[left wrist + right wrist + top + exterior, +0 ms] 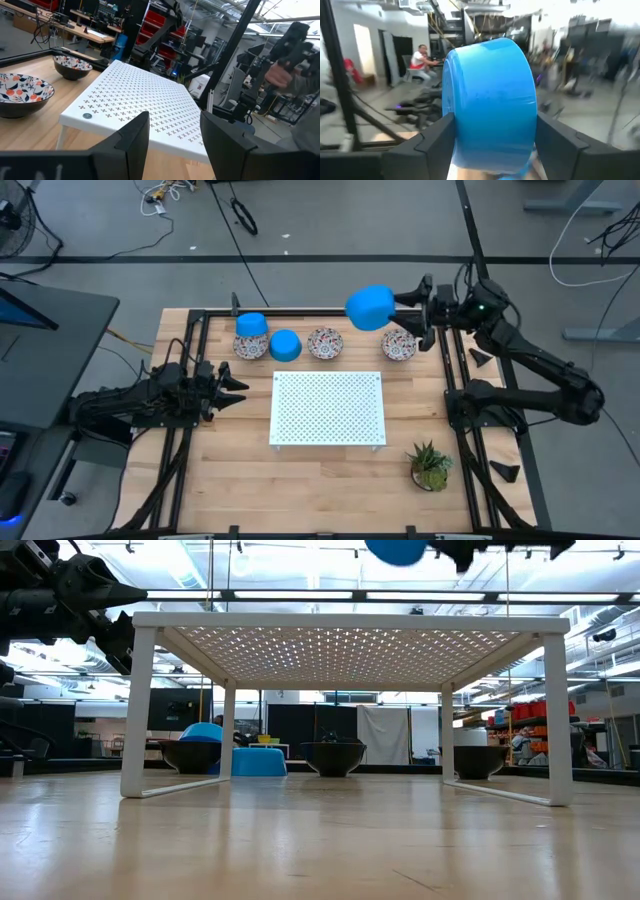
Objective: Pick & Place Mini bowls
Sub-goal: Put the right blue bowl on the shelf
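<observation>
Up above the far edge of the counter, the right gripper holds a blue bowl in the air. Its jaws are clamped on the two sides of the bowl, which lies tipped on its side.

The bowl looks small, hard and light. It also looks smooth, so it may slip if the squeeze is weak. Holding it across its round wall, or pinching its rim, seems like a good way.

Five more mini bowls sit in a row along the far edge: a flowered bowl in the middle, one under the lifted bowl, a blue one upside down, and a blue one resting on another flowered one. They may chip if dropped.

The white board stands mid-counter. The left gripper waits near the left edge, jaws apart.
</observation>
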